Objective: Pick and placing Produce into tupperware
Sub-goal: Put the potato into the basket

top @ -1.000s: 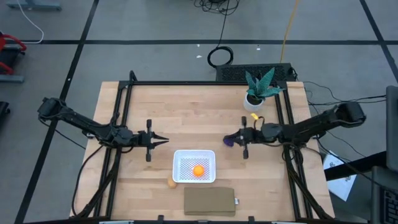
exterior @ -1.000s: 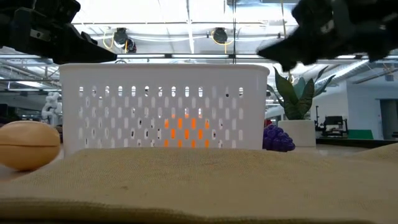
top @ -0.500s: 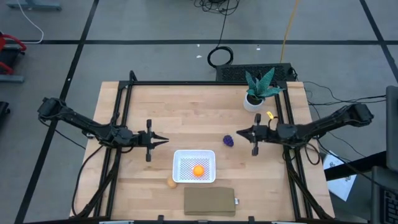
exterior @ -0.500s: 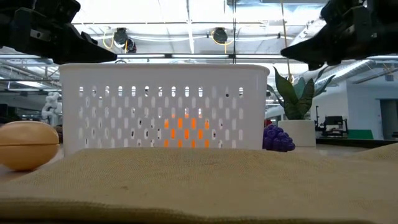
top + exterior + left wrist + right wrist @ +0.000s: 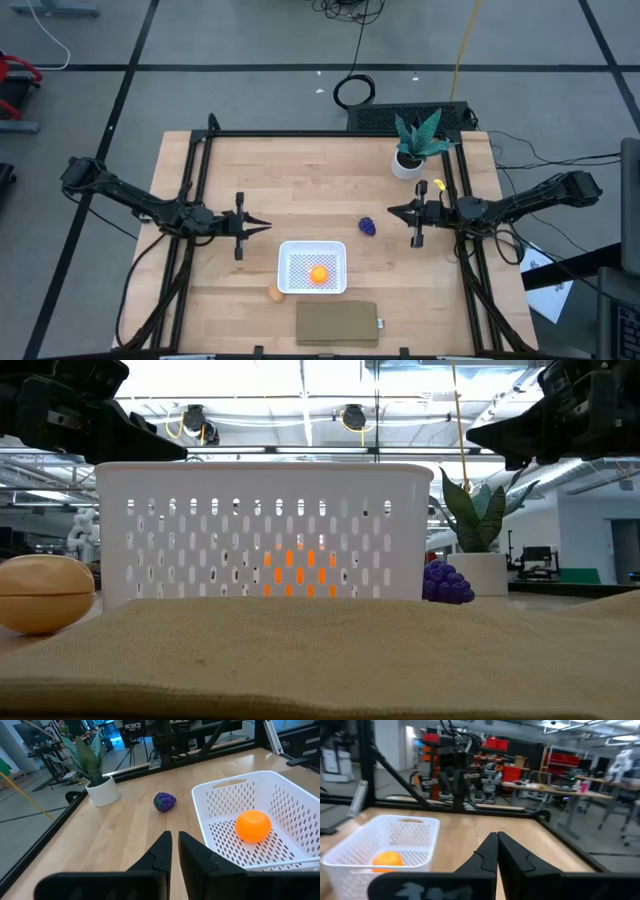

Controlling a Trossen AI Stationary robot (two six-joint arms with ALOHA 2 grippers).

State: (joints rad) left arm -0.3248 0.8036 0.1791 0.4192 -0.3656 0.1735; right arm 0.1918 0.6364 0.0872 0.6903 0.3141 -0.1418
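This is a robotics lab or workshop in a large industrial hall. A wooden table (image 5: 300,180) with a black metal frame stands on a grey floor marked with dark lines, cables (image 5: 352,90) coiled beyond its far edge. Behind it, the low view shows a high ceiling with strip lights and pipes (image 5: 300,450). The wrist views show workbenches (image 5: 555,787), red bins (image 5: 495,744) and tripods (image 5: 131,755).
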